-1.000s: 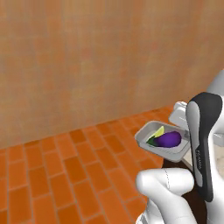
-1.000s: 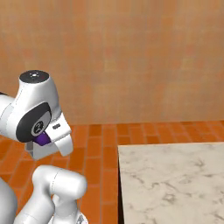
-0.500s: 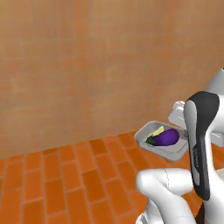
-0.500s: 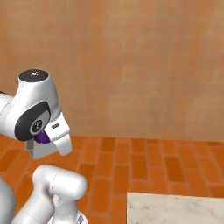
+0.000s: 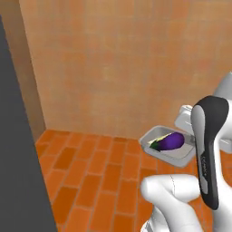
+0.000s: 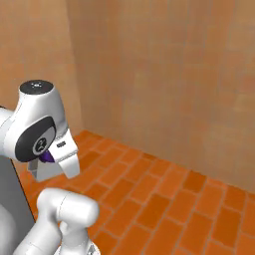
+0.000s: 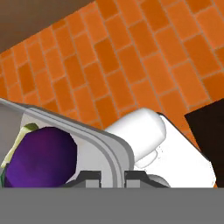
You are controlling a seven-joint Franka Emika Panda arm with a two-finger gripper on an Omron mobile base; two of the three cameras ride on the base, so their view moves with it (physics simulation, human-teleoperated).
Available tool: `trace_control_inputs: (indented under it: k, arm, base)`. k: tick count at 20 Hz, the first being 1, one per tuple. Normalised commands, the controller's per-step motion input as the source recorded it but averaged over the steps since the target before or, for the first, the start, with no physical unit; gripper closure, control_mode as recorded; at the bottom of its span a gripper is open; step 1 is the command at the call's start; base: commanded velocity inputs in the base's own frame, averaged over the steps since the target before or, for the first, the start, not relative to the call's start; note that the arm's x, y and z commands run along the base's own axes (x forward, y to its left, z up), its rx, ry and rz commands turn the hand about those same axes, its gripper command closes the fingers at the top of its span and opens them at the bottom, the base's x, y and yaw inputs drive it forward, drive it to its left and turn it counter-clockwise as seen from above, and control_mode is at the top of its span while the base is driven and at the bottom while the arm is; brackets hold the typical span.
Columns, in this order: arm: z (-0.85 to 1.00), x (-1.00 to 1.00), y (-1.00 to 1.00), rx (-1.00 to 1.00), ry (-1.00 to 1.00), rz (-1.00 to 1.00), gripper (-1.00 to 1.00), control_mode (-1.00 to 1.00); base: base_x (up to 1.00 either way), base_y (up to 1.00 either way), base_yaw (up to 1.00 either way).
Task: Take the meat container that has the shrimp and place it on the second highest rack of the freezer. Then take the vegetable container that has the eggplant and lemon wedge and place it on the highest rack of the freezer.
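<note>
So the vegetable container, a shallow grey tray, is up in the air above the orange brick floor, held out at the end of the arm. The eggplant is lying inside it, glossy purple, taking up a good chunk of the tray, and the lemon wedge is tucked right against the eggplant's left end in the left base view.

In the hand view the tray's rim runs straight down into the gripper, with one dark fingertip on each side of it. So the jaws are nearly together and pinched on that rim, the tray sticking out ahead of the hand.

Hard-to-see stuff: in the left base view the arm's dark-banded link covers the tray's right side and the gripper itself. In the right base view you only catch a sliver of purple and a bit of grey tray under the white wrist. In the hand view the eggplant is cut off at the bottom and the lemon is just a pale strip at its edge.

A dark grey panel runs down the left edge of the left base view; can't tell what it is. Tan wall behind everything.
</note>
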Motion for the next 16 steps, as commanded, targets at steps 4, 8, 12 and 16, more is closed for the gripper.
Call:
trace_control_inputs:
  k: [4, 8, 12, 16]
  arm:
    - [0.00, 0.00, 0.00, 0.00, 0.00, 0.00, 1.00, 1.00]
    - [0.00, 0.00, 0.00, 0.00, 0.00, 0.00, 1.00, 1.00]
    - [0.00, 0.00, 0.00, 0.00, 0.00, 0.00, 1.00, 1.00]
    - [0.00, 0.00, 0.00, 0.00, 0.00, 0.00, 1.00, 1.00]
  base:
    - [-0.08, -0.24, 0.61]
    - [0.10, 0.02, 0.62]
    - [0.93, 0.00, 0.60]
    - [0.18, 0.28, 0.63]
